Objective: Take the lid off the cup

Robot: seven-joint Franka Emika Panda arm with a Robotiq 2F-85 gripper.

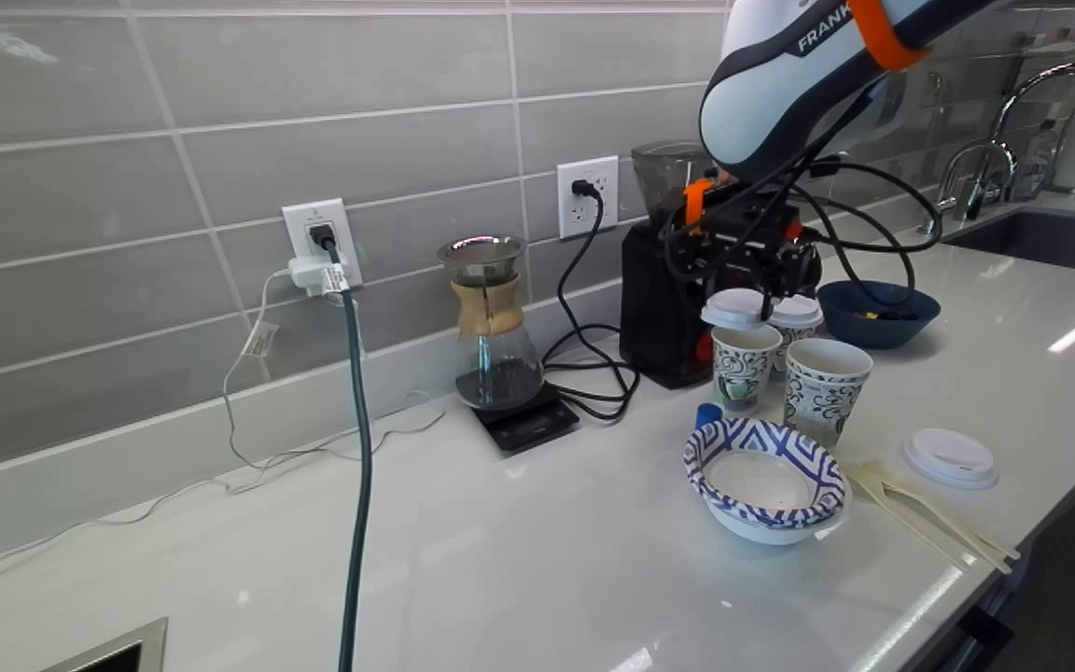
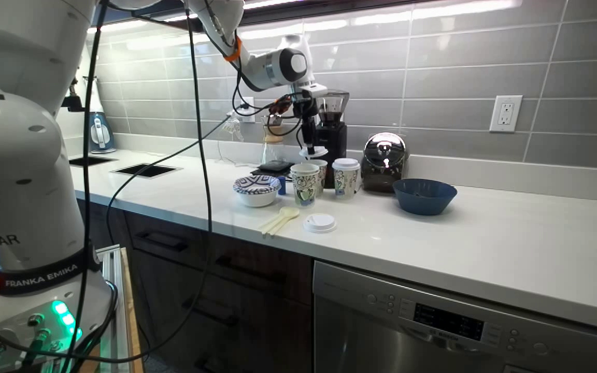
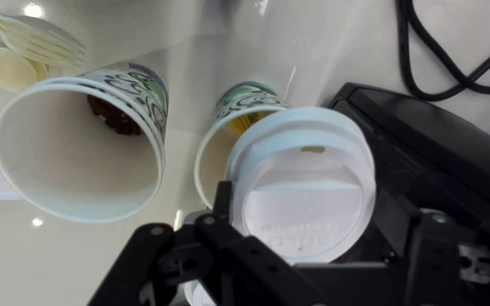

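Note:
My gripper (image 1: 761, 297) (image 2: 309, 147) (image 3: 309, 204) is shut on the round white lid (image 1: 733, 305) (image 2: 317, 151) (image 3: 306, 212), one finger at each side of its rim. The lid is slightly tilted, raised just above and off-centre from an open, paler greenish-patterned cup (image 1: 743, 369) (image 2: 322, 178) (image 3: 213, 157). A yellow thing shows inside that cup. The cup with the darker pattern (image 1: 825, 401) (image 2: 304, 185) (image 3: 79, 165) stands beside it, open, with dark pieces at its bottom. A lidded paper cup (image 1: 791, 343) (image 2: 345, 181) stands behind.
Another white lid (image 1: 950, 457) and a pale fork and spoon (image 1: 929, 513) lie near the counter edge. A blue-and-white patterned bowl (image 1: 766, 481) is in front of the cups. A black grinder (image 1: 654, 317) stands close behind the lid. A dark blue bowl (image 2: 425, 197) is beyond the cups.

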